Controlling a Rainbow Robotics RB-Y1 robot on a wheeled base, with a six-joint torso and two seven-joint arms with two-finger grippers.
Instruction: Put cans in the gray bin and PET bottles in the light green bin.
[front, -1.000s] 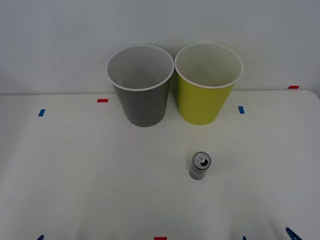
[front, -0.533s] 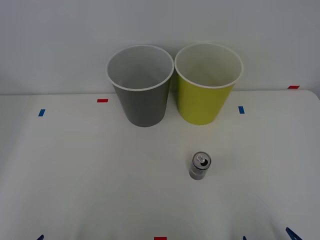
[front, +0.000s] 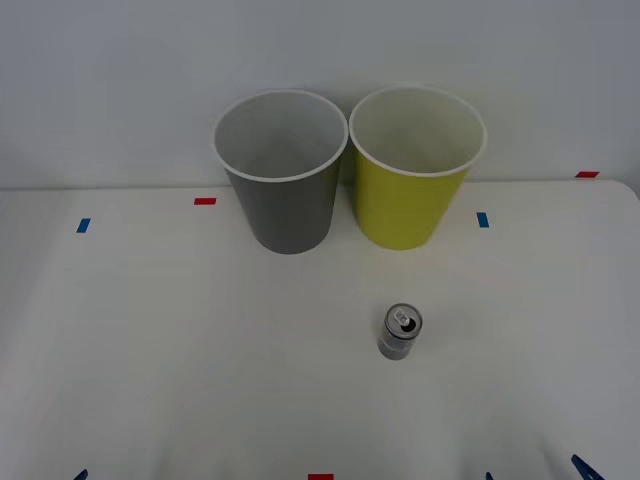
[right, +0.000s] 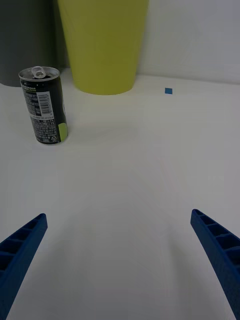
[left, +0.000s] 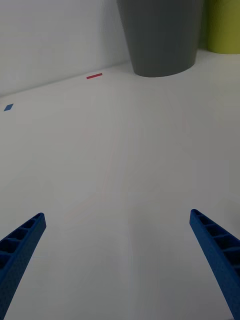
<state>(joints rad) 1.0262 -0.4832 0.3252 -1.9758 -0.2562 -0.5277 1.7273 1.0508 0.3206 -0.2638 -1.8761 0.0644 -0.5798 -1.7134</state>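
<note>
The can (front: 400, 332) stands upright on the white counter (front: 160, 340), long axis vertical and pull-tab top up, well in front of the light green bin (front: 412, 170), which stands just beside the gray bin (front: 284, 175). The right hand (right: 120, 265) hovers low near the can with fingers spread wide and holding nothing. The left hand (left: 119, 262) is likewise open over bare counter before the gray bin.

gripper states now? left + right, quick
Left gripper: open, empty, low over the table, facing the gray bin.
Right gripper: open, empty, facing the can.
</note>
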